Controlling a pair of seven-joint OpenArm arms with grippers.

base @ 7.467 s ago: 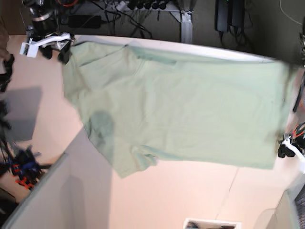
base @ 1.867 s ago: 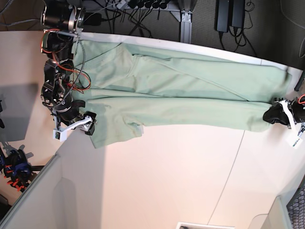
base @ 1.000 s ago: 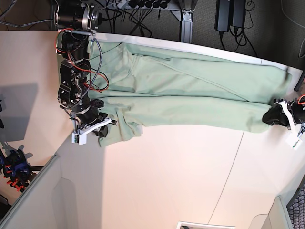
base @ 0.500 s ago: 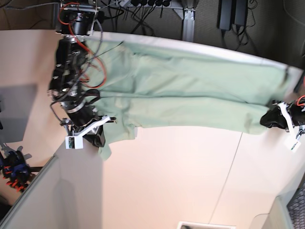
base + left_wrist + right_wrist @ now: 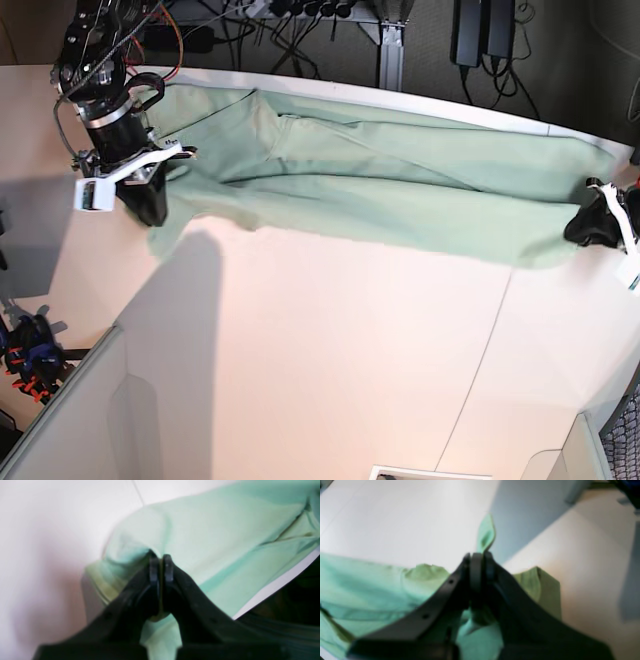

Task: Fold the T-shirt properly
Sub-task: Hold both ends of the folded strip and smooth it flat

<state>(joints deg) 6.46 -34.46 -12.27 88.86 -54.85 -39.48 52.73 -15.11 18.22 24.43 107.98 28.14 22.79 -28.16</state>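
The pale green T-shirt (image 5: 400,190) lies folded lengthwise in a long band along the back of the table (image 5: 330,350). My right gripper (image 5: 150,205), at the left of the base view, is shut on the shirt's left end; in the right wrist view the closed fingertips (image 5: 473,563) pinch green cloth (image 5: 370,580), with a corner sticking up past them. My left gripper (image 5: 585,228), at the right of the base view, is shut on the shirt's other end. In the left wrist view its gripper (image 5: 161,565) is closed on the fabric (image 5: 212,537).
A grey panel (image 5: 60,420) stands at the lower left. Cables and a table leg (image 5: 390,45) lie behind the back edge. A white tray edge (image 5: 430,472) shows at the bottom. A table seam (image 5: 480,360) runs down the right side.
My right gripper has moved back and to the left with the shirt's end, pulling the hanging sleeve part up and stretching the band flatter. My left gripper has barely moved.
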